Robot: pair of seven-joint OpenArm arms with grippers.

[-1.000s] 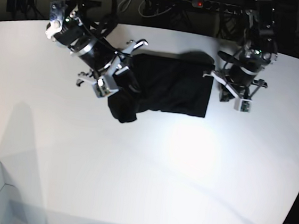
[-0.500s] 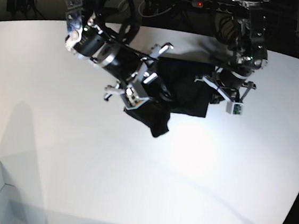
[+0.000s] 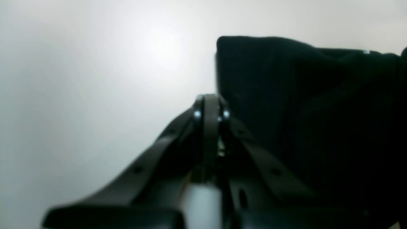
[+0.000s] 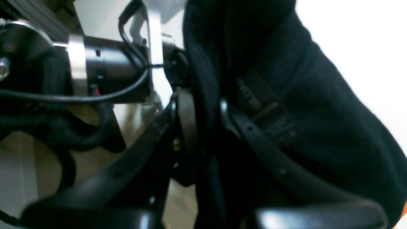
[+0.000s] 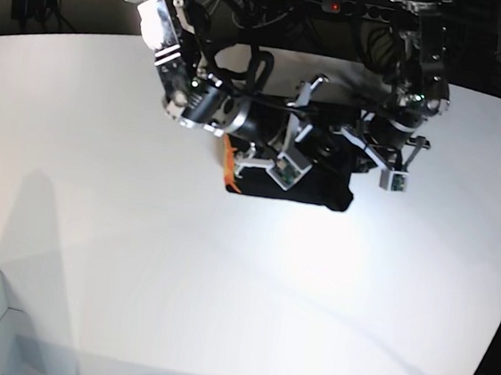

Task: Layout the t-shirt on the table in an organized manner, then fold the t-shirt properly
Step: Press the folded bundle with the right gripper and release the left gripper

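Left wrist view, left gripper (image 3: 211, 105): we see its jaws pressed together with nothing between them, hovering over the white worktop (image 3: 95, 79).
Left wrist view, t-shirt (image 3: 302, 105): we see a plain black edge of it lying on the worktop just beside the closed jaws, to their right in this view; whether they touch we cannot tell.
Right wrist view, right gripper (image 4: 203, 111): we see its jaws clamped on a thick fold of the black t-shirt (image 4: 318, 121), the cloth bunched between them and draping away to the right.
Right wrist view, print: a sliver of orange shows at the bottom right corner of the cloth.
Base view, t-shirt (image 5: 322, 191): we see it as a compact dark bundle near the far middle of the worktop (image 5: 222, 283), an orange edge showing at its left end.
Base view, right gripper (image 5: 286, 151): it sits over the bundle.
Base view, left gripper (image 5: 368, 148): it is at the bundle's right edge.
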